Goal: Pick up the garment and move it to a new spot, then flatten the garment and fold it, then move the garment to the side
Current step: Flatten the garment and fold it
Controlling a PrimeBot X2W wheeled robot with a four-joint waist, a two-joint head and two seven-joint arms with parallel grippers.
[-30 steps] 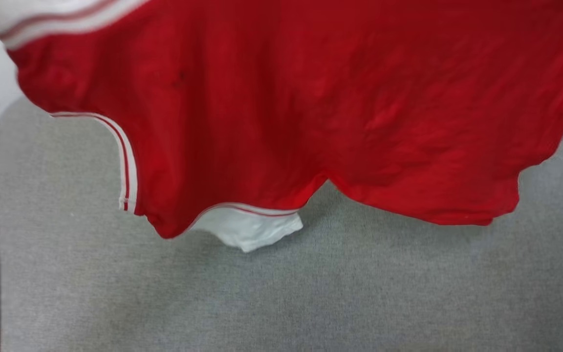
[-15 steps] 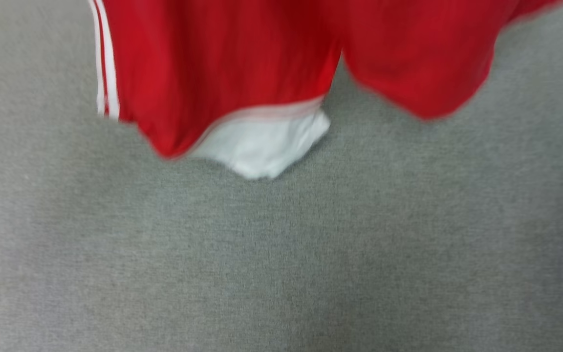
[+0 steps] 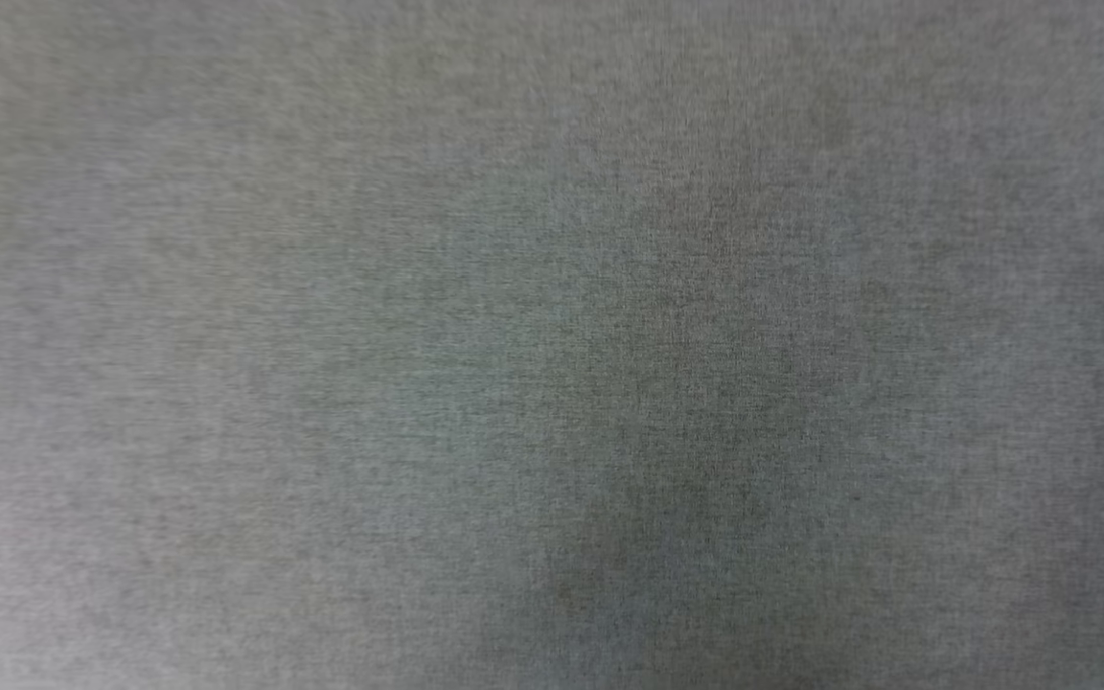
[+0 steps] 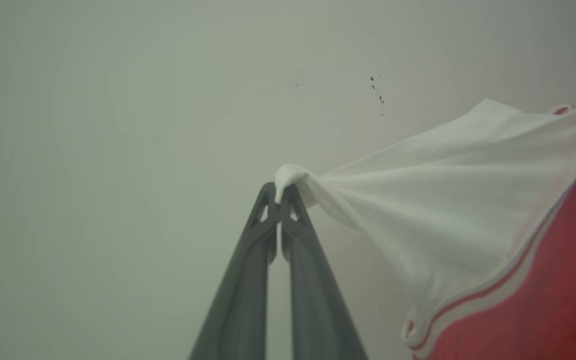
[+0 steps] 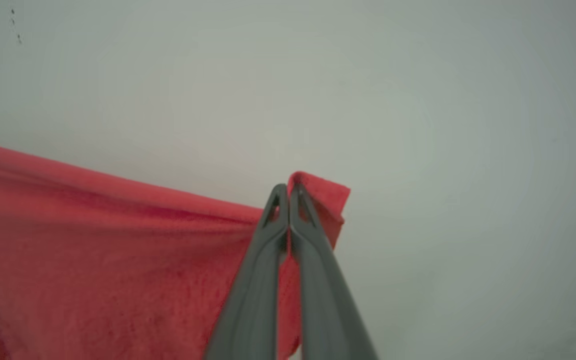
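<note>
In the left wrist view the left gripper (image 4: 280, 192) has its two fingers (image 4: 248, 280) pressed together, pinching a bunched tip of white sleeve (image 4: 443, 200) that pokes out just above the tips. From that pinch the garment (image 4: 558, 280) fans out taut toward 3 and 4 o'clock. The white cloth gives way to a red-and-white striped trim (image 4: 493, 290) and then to red cloth at 4 to 5 o'clock. Behind it is a pale wall (image 4: 118, 100) with a few dark specks (image 4: 377, 95) at about 1 o'clock. In the right wrist view the right gripper (image 5: 288, 192) is likewise closed, nipping a folded red edge of the garment (image 5: 93, 250). A small corner sticks out beside the tips at 1 o'clock, and the rest hangs in a broad red sheet toward 8 and 9 o'clock. So the garment is held up off the ground, stretched between the two grippers. The head view, slightly blurred, looks down on a plain grey woven surface (image 3: 226, 287) with a darker patch (image 3: 667, 431) toward 5 o'clock.
</note>
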